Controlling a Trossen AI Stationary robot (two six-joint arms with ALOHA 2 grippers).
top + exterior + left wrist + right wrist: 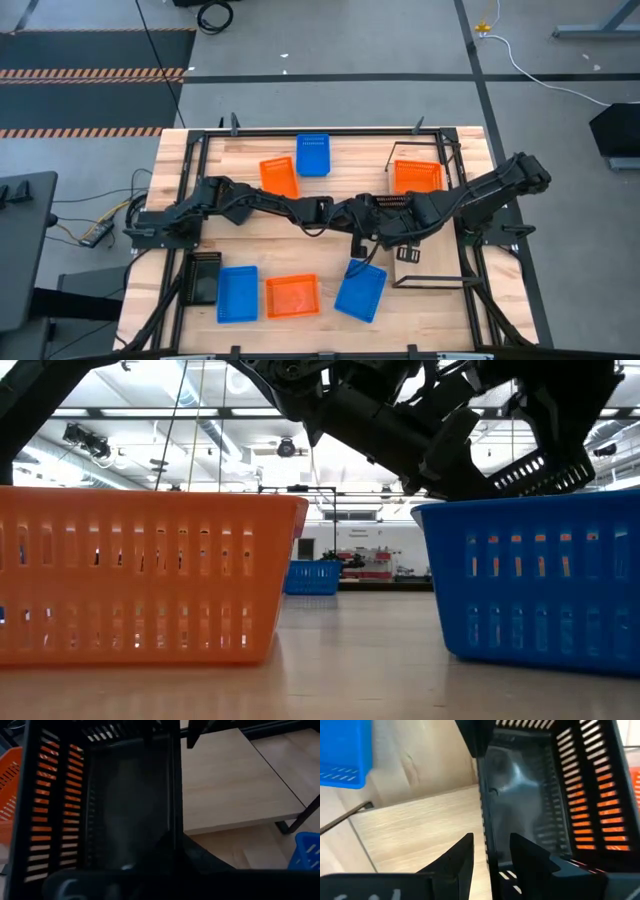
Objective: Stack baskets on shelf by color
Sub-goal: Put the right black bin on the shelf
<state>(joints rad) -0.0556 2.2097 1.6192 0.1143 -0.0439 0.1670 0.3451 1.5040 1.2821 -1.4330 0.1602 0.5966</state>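
Although both arms hide it from above, the black basket (392,203) hangs right of the table's middle, partly over the shelf's left edge. Left wrist: left gripper (150,870) pressed together on its thin rim. Right wrist: right gripper (490,851) straddles a wall (484,805). It looks light, stiff and slick, so grip the rim.
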